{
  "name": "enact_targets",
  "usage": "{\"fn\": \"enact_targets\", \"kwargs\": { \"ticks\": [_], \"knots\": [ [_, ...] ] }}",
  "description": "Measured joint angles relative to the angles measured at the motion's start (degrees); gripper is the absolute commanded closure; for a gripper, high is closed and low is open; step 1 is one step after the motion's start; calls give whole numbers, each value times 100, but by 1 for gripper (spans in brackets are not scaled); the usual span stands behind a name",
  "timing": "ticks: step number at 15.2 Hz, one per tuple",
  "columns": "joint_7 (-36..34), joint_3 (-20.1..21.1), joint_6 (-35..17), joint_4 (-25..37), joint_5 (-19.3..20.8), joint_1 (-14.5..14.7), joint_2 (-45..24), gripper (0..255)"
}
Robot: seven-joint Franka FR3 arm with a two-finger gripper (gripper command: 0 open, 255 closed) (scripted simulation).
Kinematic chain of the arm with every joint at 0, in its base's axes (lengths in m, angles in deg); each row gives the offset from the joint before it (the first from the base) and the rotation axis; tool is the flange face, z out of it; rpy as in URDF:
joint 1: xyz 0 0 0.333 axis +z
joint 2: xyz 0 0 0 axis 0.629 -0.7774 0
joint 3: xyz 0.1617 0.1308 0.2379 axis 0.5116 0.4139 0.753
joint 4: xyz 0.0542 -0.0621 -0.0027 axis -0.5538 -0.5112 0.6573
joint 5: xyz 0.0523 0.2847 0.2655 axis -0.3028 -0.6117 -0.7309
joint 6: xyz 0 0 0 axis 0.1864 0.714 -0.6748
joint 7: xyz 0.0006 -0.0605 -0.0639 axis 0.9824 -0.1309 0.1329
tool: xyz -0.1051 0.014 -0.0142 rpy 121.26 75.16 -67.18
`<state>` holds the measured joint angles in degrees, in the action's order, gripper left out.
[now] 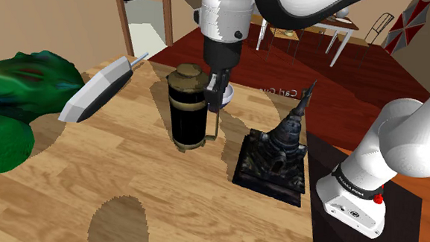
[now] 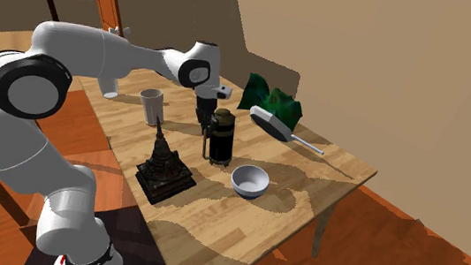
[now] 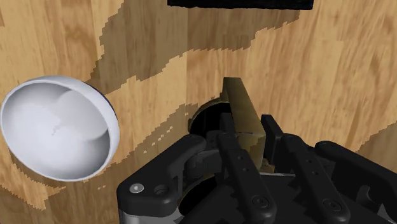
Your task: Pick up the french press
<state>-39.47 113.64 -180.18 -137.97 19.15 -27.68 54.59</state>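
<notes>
The french press (image 1: pixel 188 108) is a dark glass cylinder with a brass-coloured frame and lid, standing upright on the wooden table (image 1: pixel 165 204). It stands mid-table in the second exterior view (image 2: pixel 221 136). My gripper (image 1: pixel 217 90) comes down from above on its handle side, on the shoulder view's right of the body. In the wrist view the two black fingers (image 3: pixel 228 137) clasp the brass handle (image 3: pixel 240 105) between them, so the gripper (image 3: pixel 247 129) is shut on it. The press's base looks level with the tabletop.
A dark pagoda-shaped statue (image 1: pixel 275 153) stands close beside the press. A white bowl (image 2: pixel 249 180) sits near the table's front edge, a white cup (image 2: pixel 151 106) behind the arm. A grey pan (image 1: pixel 99 89) and a green leafy object (image 1: pixel 17 100) lie beyond the press.
</notes>
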Motion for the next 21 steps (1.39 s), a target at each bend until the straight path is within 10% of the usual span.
{"fn": "enact_targets", "kwargs": {
  "ticks": [21],
  "knots": [
    [19,-69,977,926,17,-34,40,255]
  ]
}}
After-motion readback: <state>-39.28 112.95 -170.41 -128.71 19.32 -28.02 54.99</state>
